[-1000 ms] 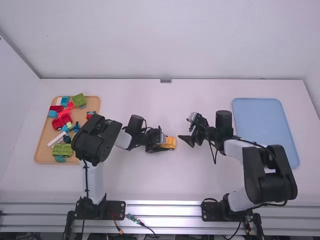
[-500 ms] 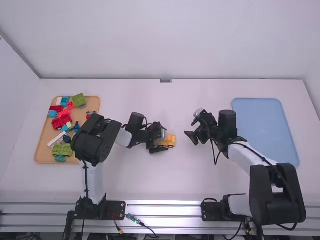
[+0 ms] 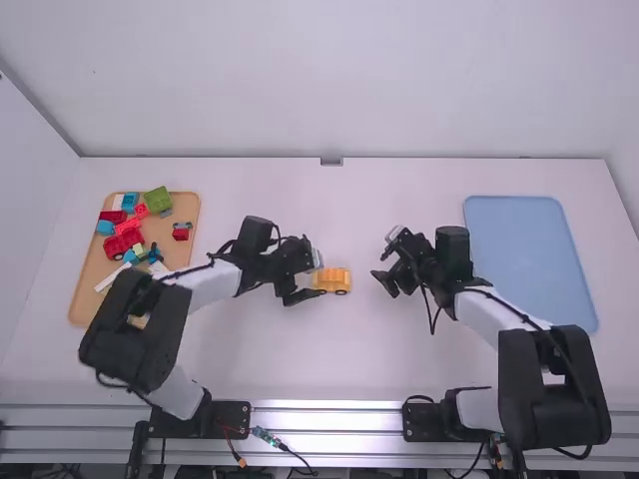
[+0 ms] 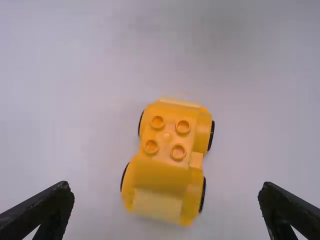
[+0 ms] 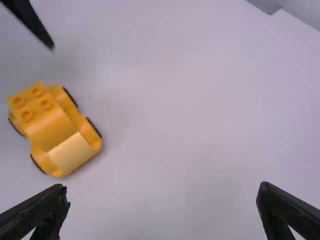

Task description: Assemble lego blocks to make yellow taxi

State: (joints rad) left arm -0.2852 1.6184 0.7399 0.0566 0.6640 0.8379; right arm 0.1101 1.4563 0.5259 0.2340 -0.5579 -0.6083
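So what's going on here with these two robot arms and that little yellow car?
Neither arm is holding anything right now. The yellow car stands on the table between the left gripper and the right gripper, both open. The task is building a toy taxi; the car's four top studs are bare. More colored blocks lie in the tan tray.
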